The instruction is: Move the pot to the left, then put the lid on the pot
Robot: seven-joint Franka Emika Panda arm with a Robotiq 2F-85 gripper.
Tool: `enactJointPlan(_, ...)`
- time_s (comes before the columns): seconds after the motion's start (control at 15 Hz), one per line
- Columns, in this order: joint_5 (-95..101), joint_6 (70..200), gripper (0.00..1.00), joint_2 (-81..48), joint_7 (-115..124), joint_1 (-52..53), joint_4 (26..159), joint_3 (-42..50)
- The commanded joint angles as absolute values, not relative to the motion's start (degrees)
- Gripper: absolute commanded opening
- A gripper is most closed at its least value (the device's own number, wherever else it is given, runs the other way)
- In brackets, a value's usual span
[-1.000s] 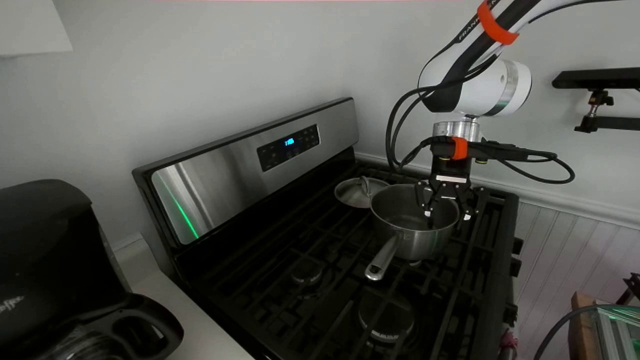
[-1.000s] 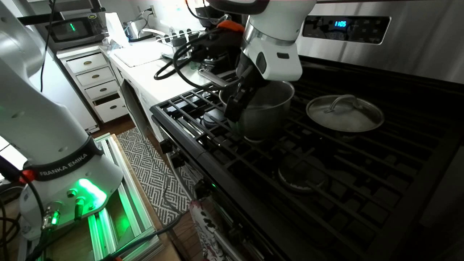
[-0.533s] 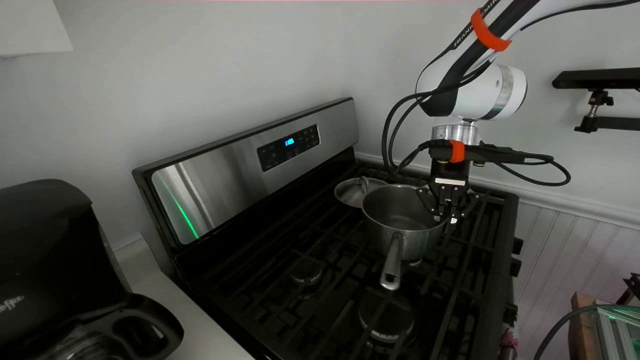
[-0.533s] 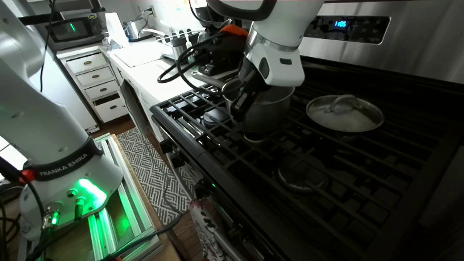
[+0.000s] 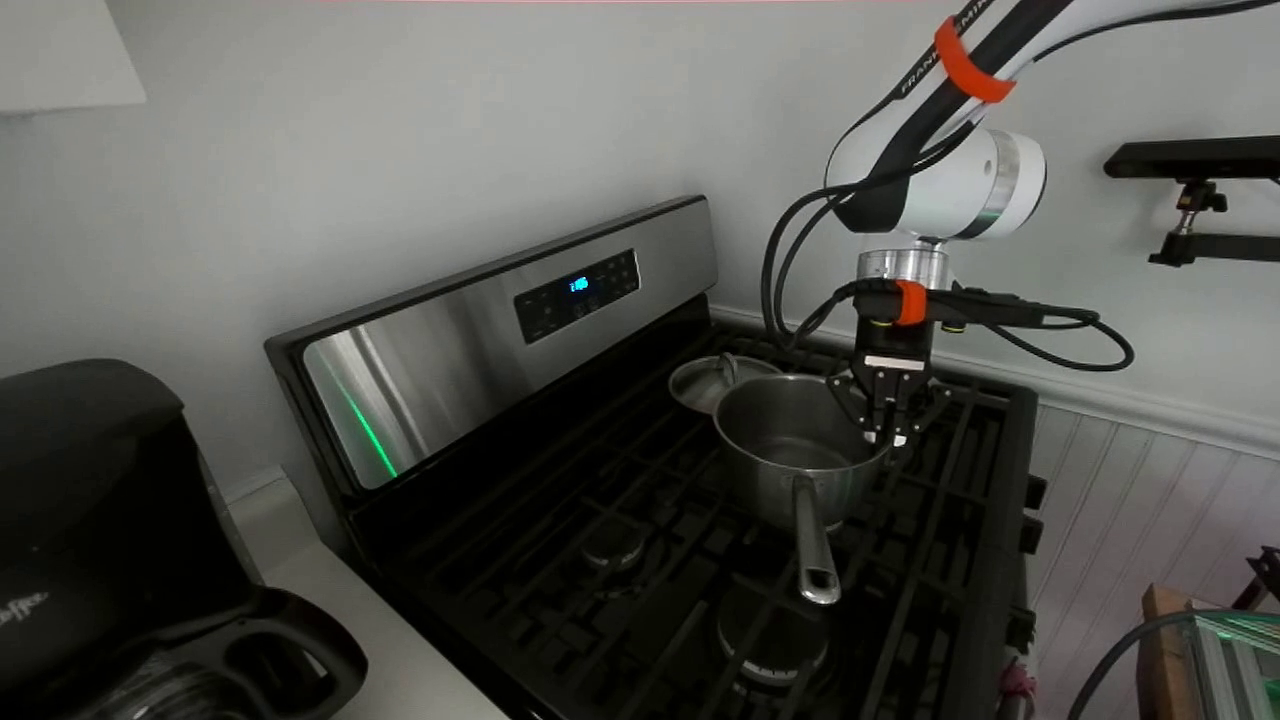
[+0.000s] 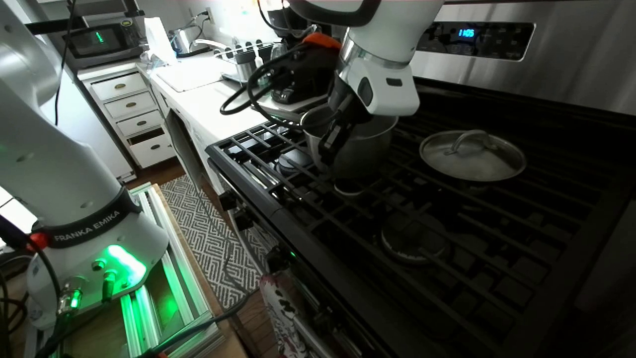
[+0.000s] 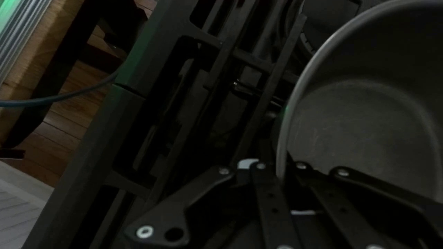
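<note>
Clamping the right wall of the pot on the stove in an exterior view: the pincer; handle points near. In an exterior view, lid lies flat, right of pot, apart. Wrist view: pot rim between fingers.

In an exterior view, pot and lid both on stove, lid behind and left of pot, partly hidden by it; pot's handle pointing toward the camera. Gripper astride pot's right rim, one finger inside, one outside. Coffee maker on counter, left of stove.
</note>
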State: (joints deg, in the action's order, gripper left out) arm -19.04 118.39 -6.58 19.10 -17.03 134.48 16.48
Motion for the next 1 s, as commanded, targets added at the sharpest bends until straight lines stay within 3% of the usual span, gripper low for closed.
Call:
enactJointPlan(0.0,-18.3,115.9,0.01,-5.7,15.7,-16.2,135.3,15.8)
enactJointPlan(0.93,-11.2,111.6,0.01,-2.3,7.0,-13.2,140.3,13.1)
